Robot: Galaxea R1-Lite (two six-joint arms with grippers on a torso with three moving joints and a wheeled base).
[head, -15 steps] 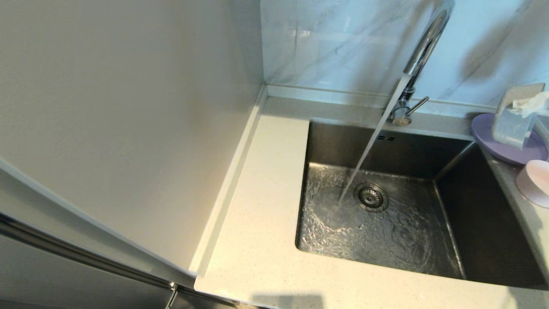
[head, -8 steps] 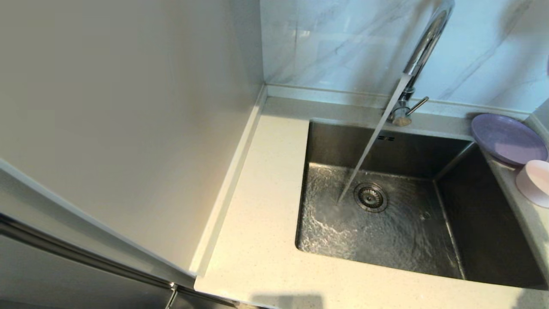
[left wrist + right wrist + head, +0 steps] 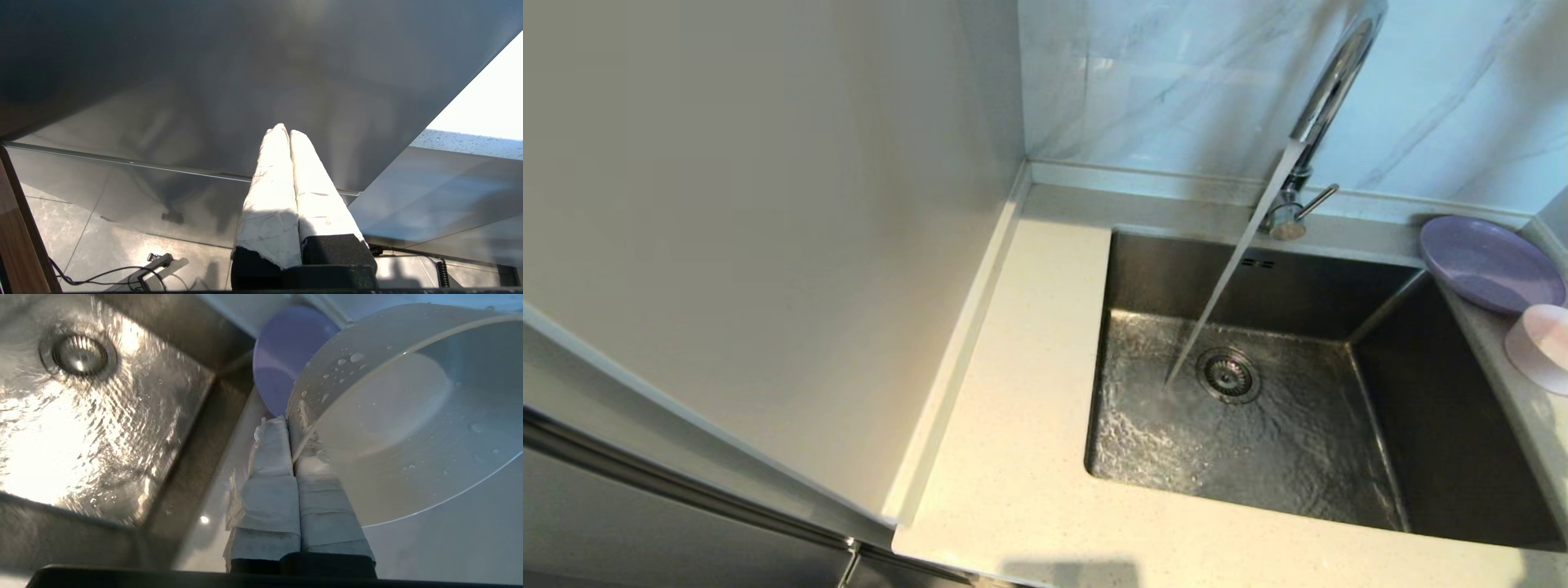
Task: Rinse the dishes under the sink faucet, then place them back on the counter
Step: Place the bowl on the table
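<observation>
The lavender plate (image 3: 1490, 265) lies on the cream counter (image 3: 1029, 425) at the basin's far right corner; it also shows in the right wrist view (image 3: 286, 355). The pale pink bowl (image 3: 1539, 347) sits just in front of it, cut off by the head view's right edge. My right gripper (image 3: 289, 422) is out of the head view. It is shut on the wet bowl's (image 3: 388, 437) rim, one finger inside and one outside. The chrome faucet (image 3: 1327, 98) pours a steady stream into the steel basin (image 3: 1445, 425). My left gripper (image 3: 284, 131) is shut on nothing, parked low beside a grey cabinet front.
A tall pale panel (image 3: 768, 245) walls off the counter's left side. Marbled tiles (image 3: 1176, 82) rise behind the low back edge. The drain (image 3: 1227, 374) sits mid-basin under rippling water. Bare counter runs left of and in front of the basin.
A second ago my right gripper hung over the lavender plate in the head view; it has since gone out of that view to the right. The water keeps running.
</observation>
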